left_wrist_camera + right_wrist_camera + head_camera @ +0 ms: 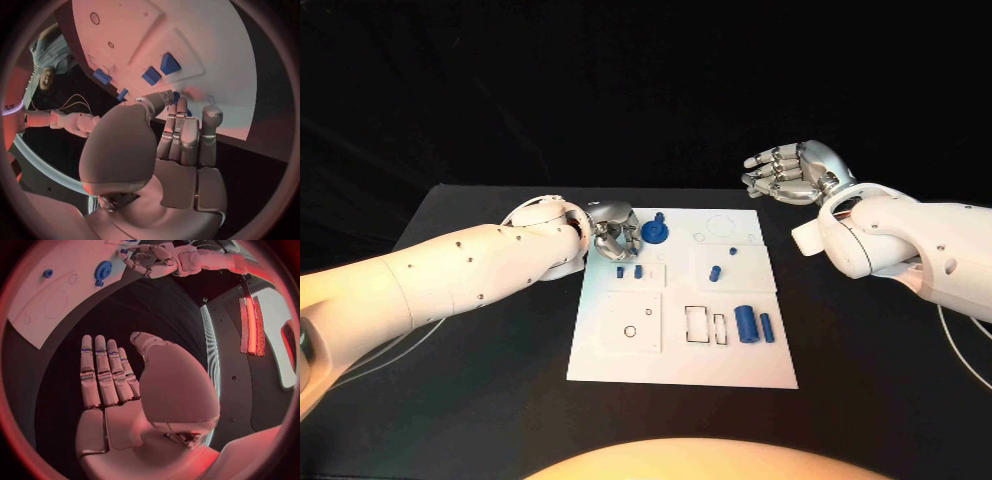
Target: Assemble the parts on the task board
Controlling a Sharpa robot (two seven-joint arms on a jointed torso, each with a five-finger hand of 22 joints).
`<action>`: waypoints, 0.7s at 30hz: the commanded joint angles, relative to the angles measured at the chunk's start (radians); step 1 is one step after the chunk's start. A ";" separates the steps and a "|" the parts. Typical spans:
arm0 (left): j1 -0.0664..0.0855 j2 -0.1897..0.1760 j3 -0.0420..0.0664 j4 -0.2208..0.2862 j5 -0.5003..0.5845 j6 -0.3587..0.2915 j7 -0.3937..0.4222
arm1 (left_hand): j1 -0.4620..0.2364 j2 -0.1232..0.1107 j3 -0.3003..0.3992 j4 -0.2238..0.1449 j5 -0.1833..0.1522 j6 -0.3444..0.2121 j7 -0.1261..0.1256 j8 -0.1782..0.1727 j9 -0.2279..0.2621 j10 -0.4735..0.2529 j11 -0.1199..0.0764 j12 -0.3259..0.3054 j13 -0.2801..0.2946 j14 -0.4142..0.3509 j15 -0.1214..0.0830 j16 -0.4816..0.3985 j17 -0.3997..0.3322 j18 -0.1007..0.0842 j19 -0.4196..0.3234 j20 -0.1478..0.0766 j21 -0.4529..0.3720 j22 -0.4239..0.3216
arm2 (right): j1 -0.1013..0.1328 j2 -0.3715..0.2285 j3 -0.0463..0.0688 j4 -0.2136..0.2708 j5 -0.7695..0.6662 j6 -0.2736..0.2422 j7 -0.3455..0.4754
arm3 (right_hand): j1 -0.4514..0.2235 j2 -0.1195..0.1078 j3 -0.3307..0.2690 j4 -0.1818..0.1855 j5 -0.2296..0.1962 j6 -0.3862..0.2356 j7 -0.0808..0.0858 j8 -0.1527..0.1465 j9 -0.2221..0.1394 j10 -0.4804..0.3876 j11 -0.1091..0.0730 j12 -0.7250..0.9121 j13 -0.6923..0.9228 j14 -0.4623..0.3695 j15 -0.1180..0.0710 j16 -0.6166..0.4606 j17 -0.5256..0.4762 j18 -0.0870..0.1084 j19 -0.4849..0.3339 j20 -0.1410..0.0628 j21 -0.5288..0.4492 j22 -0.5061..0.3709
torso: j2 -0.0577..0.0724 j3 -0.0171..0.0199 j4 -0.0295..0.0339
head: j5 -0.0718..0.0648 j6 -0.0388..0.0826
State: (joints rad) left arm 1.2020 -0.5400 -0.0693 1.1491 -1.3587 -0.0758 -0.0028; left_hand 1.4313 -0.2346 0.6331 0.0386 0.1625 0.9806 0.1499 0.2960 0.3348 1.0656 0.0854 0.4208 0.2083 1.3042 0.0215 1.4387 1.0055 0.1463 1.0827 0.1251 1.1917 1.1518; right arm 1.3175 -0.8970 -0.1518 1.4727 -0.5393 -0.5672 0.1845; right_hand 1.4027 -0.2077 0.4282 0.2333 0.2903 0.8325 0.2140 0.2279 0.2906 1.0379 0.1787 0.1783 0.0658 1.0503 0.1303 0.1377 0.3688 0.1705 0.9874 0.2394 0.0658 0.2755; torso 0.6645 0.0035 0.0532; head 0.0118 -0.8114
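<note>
Head view: the white task board point(682, 345) lies in the middle of the black table point(877, 350), with small blue parts scattered over it. A blue gear-like disc point(656, 233) sits near the board's far left corner, a tiny blue piece point(659, 215) just beyond it. Two short blue pegs point(629, 271) stand side by side on a raised square panel, two more small blue pieces point(721, 262) lie toward the board's middle right, and a larger blue block point(747, 324) with a slim blue bar point(766, 326) beside it sits near the right edge.

The left hand point(609, 232) is over the board's far left edge, just beside the disc; its fingers point(181, 135) are curled in close together, and the left wrist view puts their tips at the board's rim beside a blue piece point(177, 96). Whether they pinch that piece I cannot tell.

The right hand point(793, 172) is raised beyond the board's far right corner, well apart from the parts. In the right wrist view its fingers point(103, 372) lie straight and side by side, the thumb apart, holding nothing.
</note>
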 commanded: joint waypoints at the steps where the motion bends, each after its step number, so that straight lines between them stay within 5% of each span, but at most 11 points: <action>1: -0.001 0.003 -0.001 0.000 0.014 0.017 0.007 | -0.012 -0.001 -0.007 0.004 0.003 -0.006 0.002 -0.007 -0.001 0.003 0.003 -0.011 -0.002 -0.001 0.003 0.002 -0.007 -0.012 -0.006 0.003 -0.006 -0.004 | -0.001 0.001 0.000 0.001 -0.003 0.003 0.015 | -0.007 -0.002 0.007 -0.002 0.006 0.003 0.026 0.004 0.001 0.002 -0.004 0.001 -0.001 0.008 -0.002 -0.004 -0.002 0.014 -0.001 -0.001 0.000 -0.001 | 0.000 0.0000 -0.0002 | 0.001 0.000; 21: -0.001 0.002 -0.002 -0.005 0.024 0.010 0.003 | -0.032 -0.010 -0.012 0.015 0.005 -0.024 0.008 -0.030 -0.002 -0.018 0.012 -0.046 -0.007 -0.019 0.012 -0.008 -0.040 -0.008 -0.021 0.010 -0.028 -0.022 | -0.003 0.001 0.000 0.000 -0.003 0.003 0.014 | -0.011 -0.003 0.007 -0.003 0.005 0.000 0.027 0.003 0.001 0.000 -0.003 0.001 -0.002 0.007 -0.001 -0.006 -0.004 0.013 -0.001 -0.001 0.000 -0.005 | 0.001 0.0003 -0.0002 | 0.001 0.000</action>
State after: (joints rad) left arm 1.2011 -0.5395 -0.0714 1.1433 -1.3440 -0.0758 -0.0017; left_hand 1.4102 -0.2450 0.6220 0.0497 0.1625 0.9625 0.1603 0.2705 0.3338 1.0542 0.0967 0.3774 0.2026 1.2916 0.0342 1.4348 0.9659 0.1464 1.0680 0.1324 1.1674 1.1310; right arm 1.3153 -0.8960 -0.1518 1.4720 -0.5392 -0.5673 0.1847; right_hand 1.3989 -0.2118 0.4310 0.2304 0.2903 0.8326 0.2140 0.2279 0.2905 1.0379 0.1787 0.1783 0.0651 1.0503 0.1303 0.1377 0.3661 0.1705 0.9874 0.2394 0.0658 0.2714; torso 0.6649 0.0039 0.0524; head 0.0131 -0.8112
